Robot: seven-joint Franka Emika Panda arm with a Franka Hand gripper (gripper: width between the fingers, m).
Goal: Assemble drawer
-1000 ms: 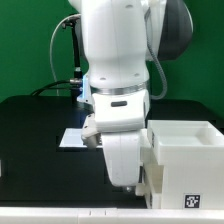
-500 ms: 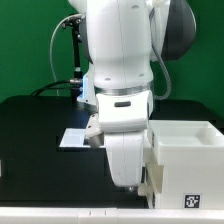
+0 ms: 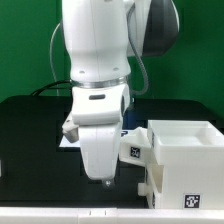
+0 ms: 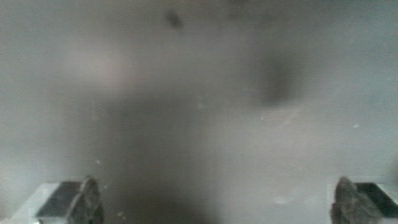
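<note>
The white drawer casing stands at the exterior view's right, with a black-and-white tag on its front. A white tray part with another tag on it sticks out from its left side. My gripper hangs low over the black table, just left of the casing, its fingertips hidden from this side. In the wrist view the two fingertips stand wide apart with nothing between them, over a blurred grey surface.
The marker board lies on the black table behind my arm, mostly hidden. A green wall and a black stand with cables are at the back. The table's white front edge runs along the bottom.
My arm has shifted toward the exterior view's left, away from the casing, uncovering the tray part and the tag on it.
</note>
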